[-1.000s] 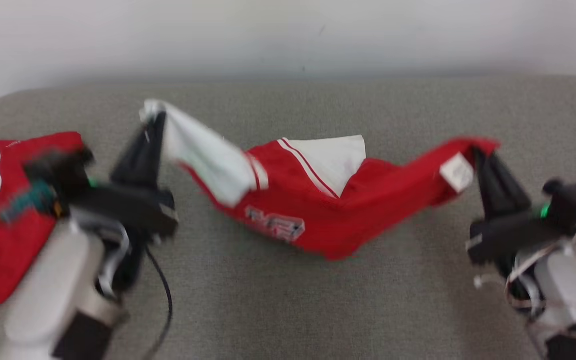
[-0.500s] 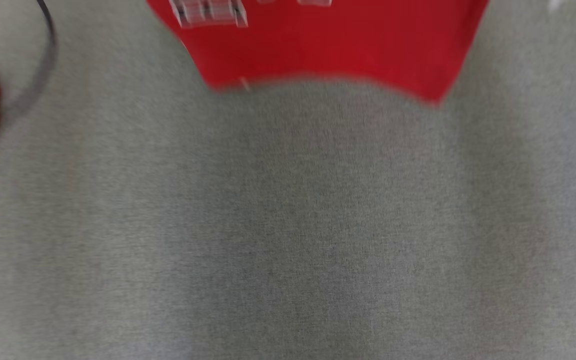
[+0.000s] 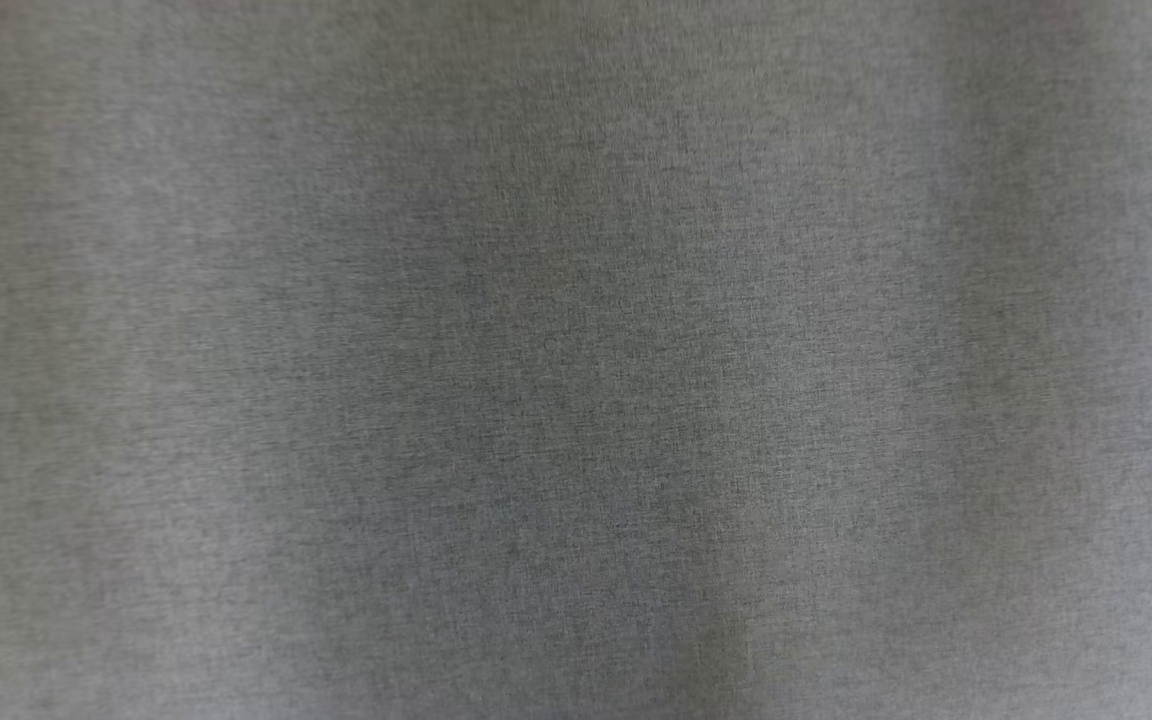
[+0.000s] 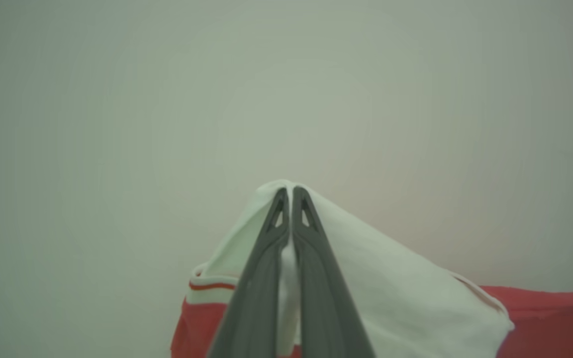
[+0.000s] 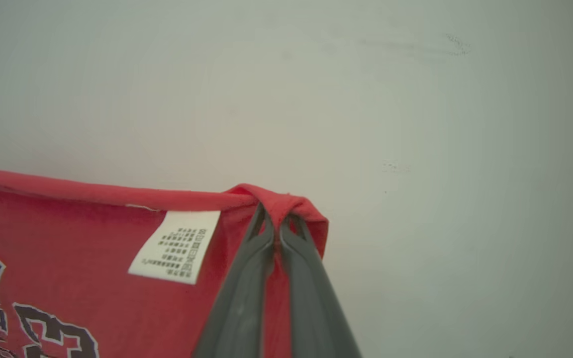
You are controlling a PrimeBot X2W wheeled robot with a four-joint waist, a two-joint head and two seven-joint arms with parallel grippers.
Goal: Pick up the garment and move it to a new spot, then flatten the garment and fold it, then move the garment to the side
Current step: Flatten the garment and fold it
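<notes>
Garment: red and white cloth sports shirt, held up in front of the pale wall.
Left gripper: jaws pinched tight on the shirt's white end.
Right gripper: jaws pinched tight on a red corner, beside the white tag.
Long way: the shirt stretches along the wall from one gripper to the other.
Next, I think: both arms lower it together.

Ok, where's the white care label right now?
In the right wrist view the care label hangs just below the top edge of the garment, immediately left of the right gripper, which is shut on that edge.
</notes>
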